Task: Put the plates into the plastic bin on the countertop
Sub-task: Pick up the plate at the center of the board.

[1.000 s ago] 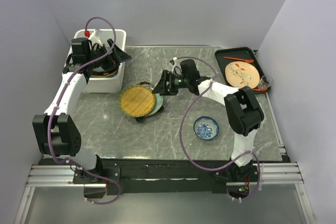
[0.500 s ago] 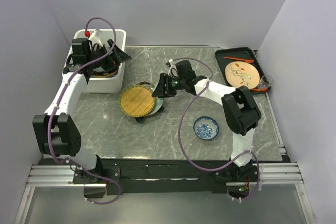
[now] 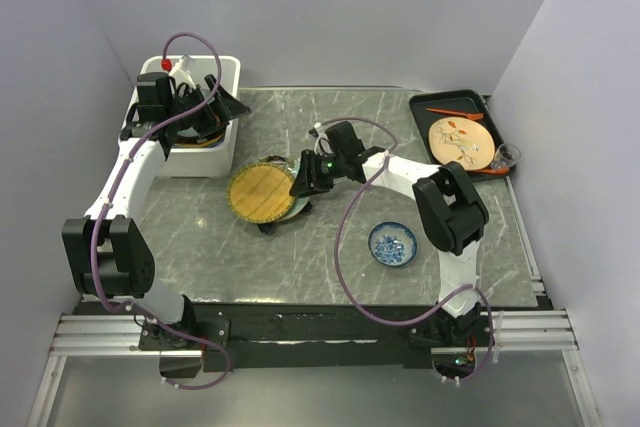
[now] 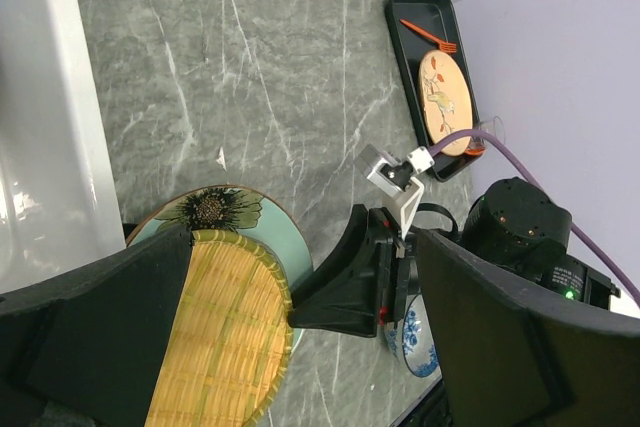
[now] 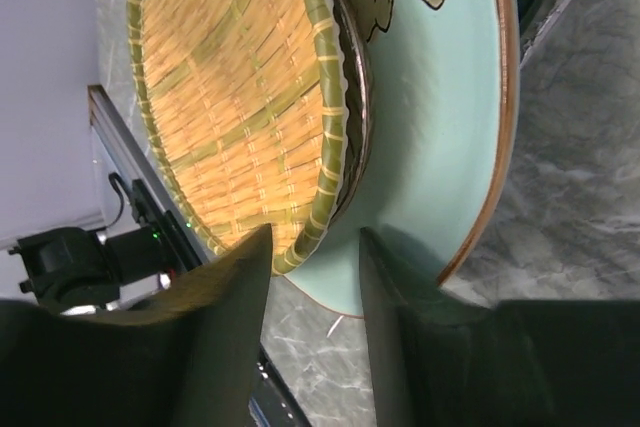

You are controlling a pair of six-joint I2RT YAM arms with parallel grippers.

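A yellow woven-pattern plate (image 3: 260, 193) (image 5: 240, 87) lies on top of a pale green floral plate (image 3: 297, 203) (image 5: 440, 147) at the middle of the countertop (image 3: 330, 247). A dark plate (image 3: 268, 228) peeks out under them. My right gripper (image 3: 303, 179) (image 5: 315, 247) is at the stack's right edge. It is open, with one finger on either side of the yellow plate's rim and gaps still showing. My left gripper (image 3: 215, 107) (image 4: 300, 347) hangs wide open and empty over the white plastic bin (image 3: 228, 65), whose contents it mostly hides.
A small blue-and-white dish (image 3: 392, 243) (image 4: 415, 332) sits at the front right. A black tray (image 3: 450, 104) (image 4: 420, 37) at the back right carries a tan plate (image 3: 460, 142) and an orange fork. The bin's white wall (image 4: 40, 147) fills the left wrist view's left side.
My right gripper has moved down at the edge of the plate stack and its jaws have narrowed around the yellow plate's rim. The left arm has stayed still.
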